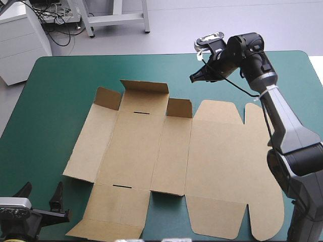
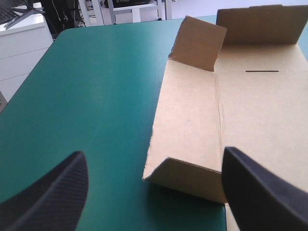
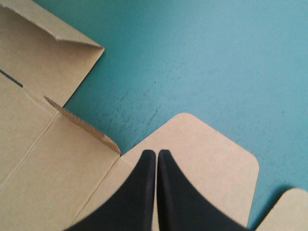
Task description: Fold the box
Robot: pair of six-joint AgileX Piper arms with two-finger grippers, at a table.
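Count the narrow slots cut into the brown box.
2. One slot sits by the far edge of the box, under the raised flap; the other slot by its near edge. None looks hidden.

Bare cover (image 1: 55, 106) from 8 to 11 o'clock of box (image 1: 212, 156): free passage. Three raised flaps (image 1: 145, 93) at 11–12 o'clock bar a low approach. Near flap (image 2: 187, 178) at 7 o'clock seems slightly lifted.
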